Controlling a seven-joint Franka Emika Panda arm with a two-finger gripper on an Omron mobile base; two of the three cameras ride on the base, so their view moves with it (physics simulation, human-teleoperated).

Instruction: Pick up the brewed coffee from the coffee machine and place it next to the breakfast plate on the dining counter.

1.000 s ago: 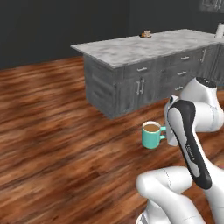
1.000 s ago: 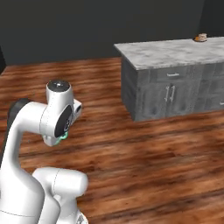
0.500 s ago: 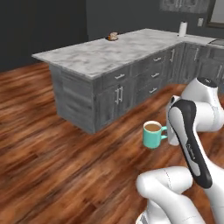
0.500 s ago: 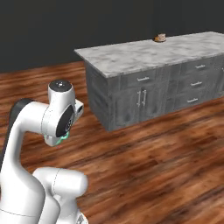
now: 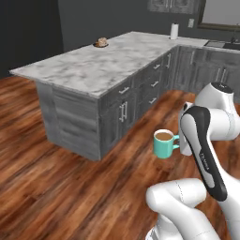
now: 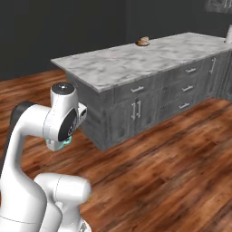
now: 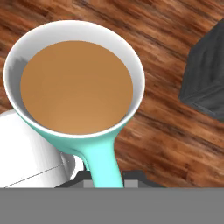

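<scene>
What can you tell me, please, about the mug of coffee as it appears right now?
The mug is small and teal-green outside, white inside, glossy like glazed ceramic, with one side handle. It is nearly full of light brown coffee, level and unspilled. It is upright in mid-air above the wooden floor, in front of the marble counter. The tool holds it by the handle; nothing else touches it.

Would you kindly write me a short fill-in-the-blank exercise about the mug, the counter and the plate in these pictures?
1. The mug is filled with light brown ____.
2. The gripper holds the mug by its ____.
3. The plate sits on top of the marble ____.
4. Below the mug lies a floor of brown ____.

Missing words: coffee; handle; counter; wood
</scene>
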